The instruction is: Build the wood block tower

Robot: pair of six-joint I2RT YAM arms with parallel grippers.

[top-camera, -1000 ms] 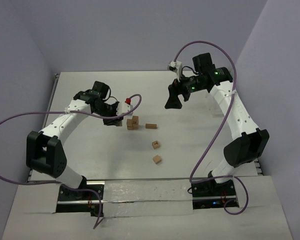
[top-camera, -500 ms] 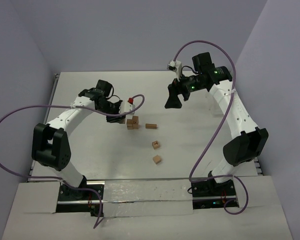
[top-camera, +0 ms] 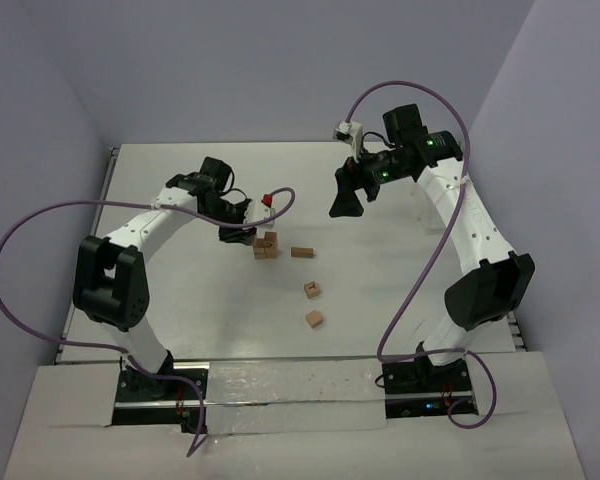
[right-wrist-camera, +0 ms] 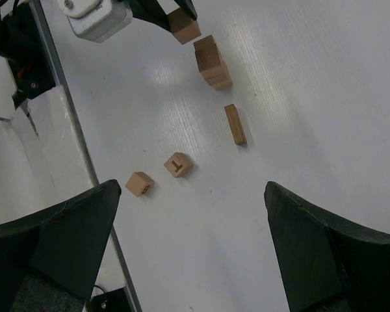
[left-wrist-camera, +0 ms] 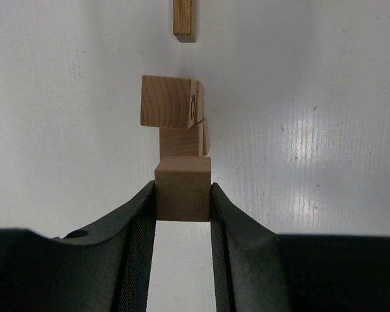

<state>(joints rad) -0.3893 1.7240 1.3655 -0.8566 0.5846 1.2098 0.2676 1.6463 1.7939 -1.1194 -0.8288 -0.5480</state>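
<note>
My left gripper (left-wrist-camera: 182, 198) is shut on a plain wood block (left-wrist-camera: 182, 187), held just left of the tower (top-camera: 267, 245) in the top view and close in front of it in the left wrist view. The tower is three tan blocks, two side by side at the bottom and one on top. A flat cuboid (top-camera: 301, 252) lies right of the tower. Two loose cubes (top-camera: 311, 290) (top-camera: 314, 319) sit nearer the arms; one shows a letter T (right-wrist-camera: 179, 164). My right gripper (top-camera: 347, 195) hangs open high above the table, nothing between its fingers (right-wrist-camera: 58, 240).
The white table ends at a metal rail (right-wrist-camera: 84, 162) on the left side of the right wrist view. The left arm's purple cable (top-camera: 280, 200) loops above the tower. Grey walls close in the back and sides.
The left gripper has carried its block a little right and towards the back, closer to the tower. The right arm has stayed where it was.
</note>
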